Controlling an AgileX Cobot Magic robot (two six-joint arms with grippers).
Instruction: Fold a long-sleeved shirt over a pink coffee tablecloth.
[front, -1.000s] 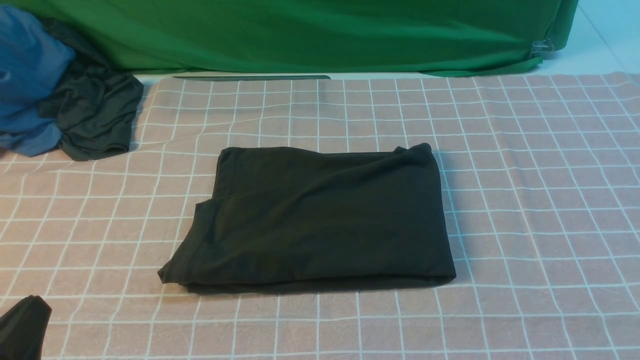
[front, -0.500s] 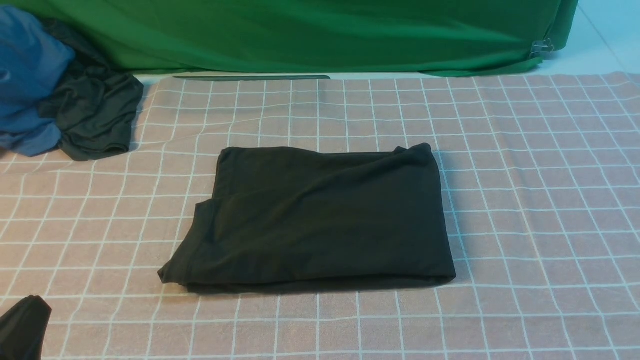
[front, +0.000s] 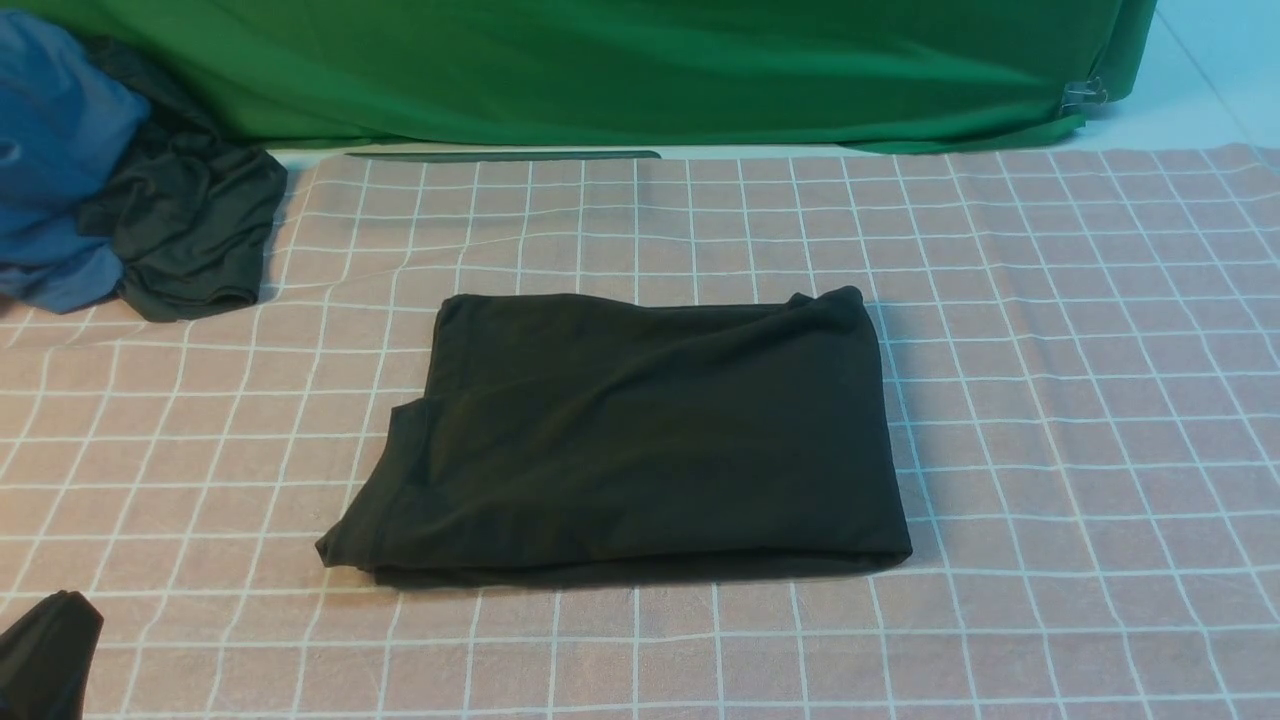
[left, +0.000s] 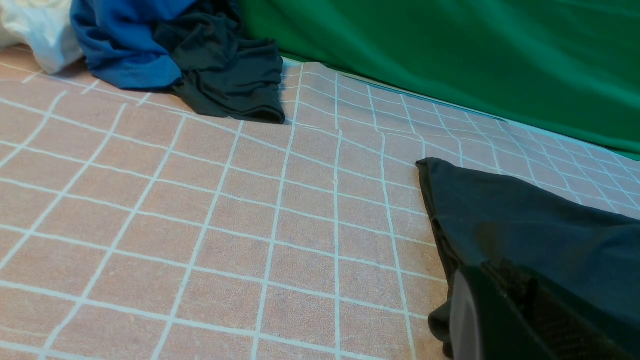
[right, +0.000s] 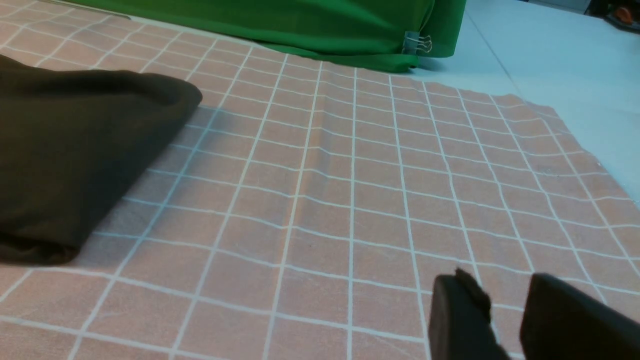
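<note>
The long-sleeved shirt (front: 640, 440) lies folded into a black rectangle in the middle of the pink coffee tablecloth (front: 1050, 400). No logo or label shows. My left gripper (front: 45, 650) sits low at the near left corner, shut and empty, well apart from the shirt's near left corner. In the left wrist view its dark fingers (left: 500, 320) are pressed together in front of the shirt (left: 525, 225). My right gripper (right: 500, 295) is out of the front view. It hovers over bare tablecloth to the right of the shirt (right: 75, 150), open, with only cloth showing between its fingers.
A bright green cloth (front: 600, 70) hangs along the back, held by a metal clip (front: 1085, 95). A blue garment (front: 60, 160) and a smaller dark garment (front: 190, 230) are bunched at the far left. Pale table surface (front: 1210, 70) shows beyond the tablecloth's right end.
</note>
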